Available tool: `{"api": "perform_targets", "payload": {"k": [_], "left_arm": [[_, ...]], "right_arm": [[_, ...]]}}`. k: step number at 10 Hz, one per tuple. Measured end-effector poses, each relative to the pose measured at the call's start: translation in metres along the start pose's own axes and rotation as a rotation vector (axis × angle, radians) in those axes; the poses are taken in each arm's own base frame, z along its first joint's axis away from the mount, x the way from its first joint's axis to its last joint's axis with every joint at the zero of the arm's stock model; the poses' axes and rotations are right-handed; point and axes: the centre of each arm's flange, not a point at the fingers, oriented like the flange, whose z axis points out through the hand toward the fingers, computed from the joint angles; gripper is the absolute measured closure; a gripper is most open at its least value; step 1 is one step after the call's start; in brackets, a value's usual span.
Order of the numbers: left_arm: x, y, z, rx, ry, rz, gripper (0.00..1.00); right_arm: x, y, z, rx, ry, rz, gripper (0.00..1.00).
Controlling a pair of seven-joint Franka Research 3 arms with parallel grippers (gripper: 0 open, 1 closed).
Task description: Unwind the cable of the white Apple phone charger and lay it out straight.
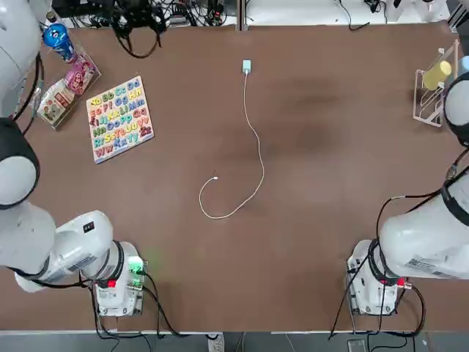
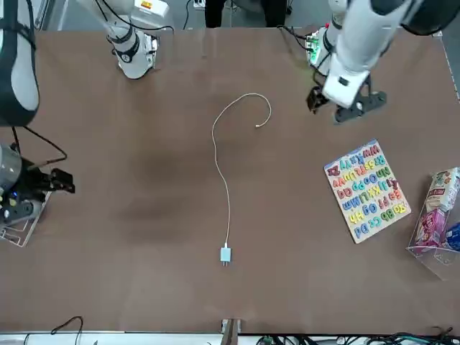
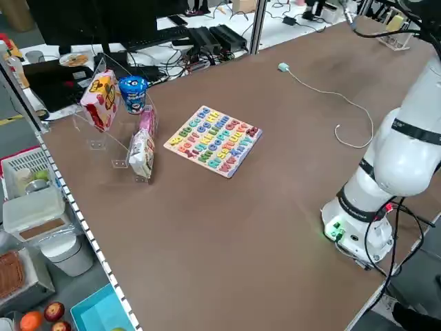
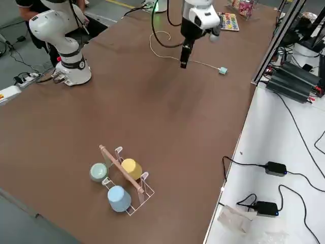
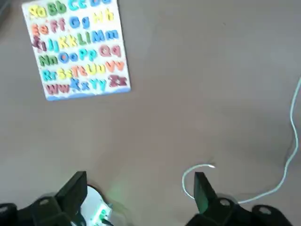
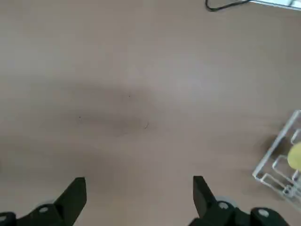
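Observation:
The white Apple phone charger (image 1: pixel 246 67) lies at the far middle of the table, a tiny pale cube. Its thin white cable (image 1: pixel 259 150) runs toward me in a gentle wave, then hooks left into an open loop that ends at the connector tip (image 1: pixel 215 178). From across the table, the charger (image 2: pixel 226 254) and cable (image 2: pixel 218 162) show the same shape. My left gripper (image 5: pixel 139 178) hangs open high above the table, left of the loop, with the cable's tip (image 5: pixel 211 165) near one finger. My right gripper (image 6: pixel 139 179) hangs open over bare table at the right.
An alphabet puzzle board (image 1: pixel 119 118) lies at the far left, with snack packs in a clear holder (image 1: pixel 66 82) beyond it. A wire rack with cups (image 1: pixel 434 88) stands at the far right. Black cables crowd the far edge (image 1: pixel 139 22).

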Motion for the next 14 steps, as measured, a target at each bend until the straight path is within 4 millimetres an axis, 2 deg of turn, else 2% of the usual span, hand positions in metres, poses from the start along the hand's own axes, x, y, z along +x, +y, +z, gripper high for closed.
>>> {"api": "perform_targets", "payload": {"k": [1,3,5,7,8,9,10,12,14], "left_arm": [[0.017,-0.028,-0.005,-0.023,-0.019,0.001,0.0],[0.036,-0.06,-0.007,-0.042,-0.03,-0.012,0.0],[0.044,-0.081,-0.009,-0.053,-0.03,0.043,0.0],[0.054,-0.112,-0.012,-0.079,-0.026,0.104,0.0],[0.059,-0.135,-0.017,-0.089,-0.013,0.147,0.0],[0.06,-0.16,-0.026,-0.098,0.011,0.185,0.0],[0.058,-0.176,-0.036,-0.104,0.043,0.232,0.0],[0.065,-0.176,-0.052,-0.119,0.17,0.289,0.0],[0.069,-0.172,-0.052,-0.122,0.193,0.295,0.0]], "right_arm": [[-0.01,-0.012,-0.015,-0.01,0.012,0.048,0.0],[-0.035,-0.03,-0.041,-0.034,-0.012,0.123,0.0],[-0.057,-0.021,-0.061,-0.056,-0.014,0.181,0.0],[-0.066,-0.009,-0.062,-0.061,-0.016,0.227,0.0],[-0.066,-0.006,-0.062,-0.055,-0.015,0.244,0.0],[-0.066,-0.006,-0.061,-0.048,-0.013,0.252,0.0],[-0.066,-0.007,-0.061,-0.047,-0.013,0.255,0.0],[-0.066,-0.007,-0.059,-0.046,-0.014,0.256,0.0],[-0.065,-0.008,-0.061,-0.04,-0.004,0.256,0.0]]}}
